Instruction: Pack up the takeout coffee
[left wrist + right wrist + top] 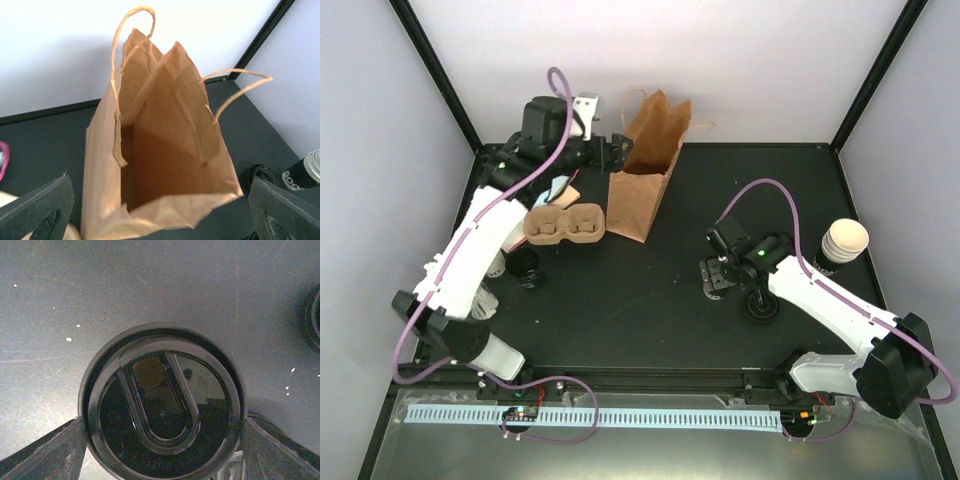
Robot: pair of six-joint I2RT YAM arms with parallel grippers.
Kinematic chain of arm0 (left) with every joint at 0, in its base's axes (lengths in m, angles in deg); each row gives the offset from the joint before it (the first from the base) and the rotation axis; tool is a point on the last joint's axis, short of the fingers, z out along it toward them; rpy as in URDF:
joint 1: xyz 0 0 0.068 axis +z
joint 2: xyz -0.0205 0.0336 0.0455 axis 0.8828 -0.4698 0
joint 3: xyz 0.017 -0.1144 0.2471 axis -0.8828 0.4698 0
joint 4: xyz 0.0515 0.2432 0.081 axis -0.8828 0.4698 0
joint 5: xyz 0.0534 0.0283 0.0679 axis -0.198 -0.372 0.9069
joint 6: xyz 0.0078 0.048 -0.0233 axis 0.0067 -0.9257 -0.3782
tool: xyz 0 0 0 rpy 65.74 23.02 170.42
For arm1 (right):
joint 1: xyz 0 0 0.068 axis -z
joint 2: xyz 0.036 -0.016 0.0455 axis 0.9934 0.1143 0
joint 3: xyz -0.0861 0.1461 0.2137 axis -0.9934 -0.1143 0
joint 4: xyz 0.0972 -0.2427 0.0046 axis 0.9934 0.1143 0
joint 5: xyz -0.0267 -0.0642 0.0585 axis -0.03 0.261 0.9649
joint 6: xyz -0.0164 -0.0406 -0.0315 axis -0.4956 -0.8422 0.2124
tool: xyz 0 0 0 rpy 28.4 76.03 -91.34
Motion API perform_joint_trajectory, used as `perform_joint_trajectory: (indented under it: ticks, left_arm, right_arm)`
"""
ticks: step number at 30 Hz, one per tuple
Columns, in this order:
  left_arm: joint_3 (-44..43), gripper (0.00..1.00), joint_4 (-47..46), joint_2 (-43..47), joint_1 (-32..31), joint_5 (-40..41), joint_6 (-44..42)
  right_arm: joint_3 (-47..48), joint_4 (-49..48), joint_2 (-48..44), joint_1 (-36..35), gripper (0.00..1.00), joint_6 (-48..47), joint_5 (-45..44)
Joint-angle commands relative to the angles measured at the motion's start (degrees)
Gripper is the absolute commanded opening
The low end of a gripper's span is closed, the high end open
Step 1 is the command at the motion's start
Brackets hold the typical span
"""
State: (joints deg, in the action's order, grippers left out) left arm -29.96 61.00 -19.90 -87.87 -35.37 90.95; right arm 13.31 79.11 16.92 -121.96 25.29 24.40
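A small black cup with a round black lid point(162, 405) stands on the dark table point(150, 285), filling the right wrist view. My right gripper point(716, 271) stands over it, one finger point(50, 452) close on each side at the lid's rim, jaws open. A second black cup point(525, 265) sits by the left arm. The brown paper bag point(645, 175) stands upright and open at the back. My left gripper point(611, 150) hovers at its near top edge, fingers point(37, 207) spread wide on either side of the bag's mouth point(165, 165), holding nothing. Inside, the bag shows only bare paper.
A cardboard cup carrier point(560, 225) lies left of the bag, with a pale-blue bag point(556, 190) behind it. A stack of paper cups point(844, 241) stands at the right edge. A loose black lid point(761, 306) lies near the right arm.
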Motion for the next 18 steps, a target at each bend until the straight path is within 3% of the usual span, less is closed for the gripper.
perform_joint_trajectory:
  ticks: [1,11,18]
  left_arm:
    - [5.23,0.99,4.53,6.72,0.40,6.95,-2.29]
    - [19.76,0.99,9.80,20.72,0.88,15.68,0.15]
    - [29.11,0.98,8.86,26.42,1.28,15.12,1.35]
  right_arm:
    - [0.81,-0.45,-0.16,0.32,0.89,0.00,-1.71]
    - [3.80,0.96,-2.42,0.31,0.98,-1.36,-1.85]
    - [6.87,2.78,-3.46,0.36,0.98,-2.81,-1.62]
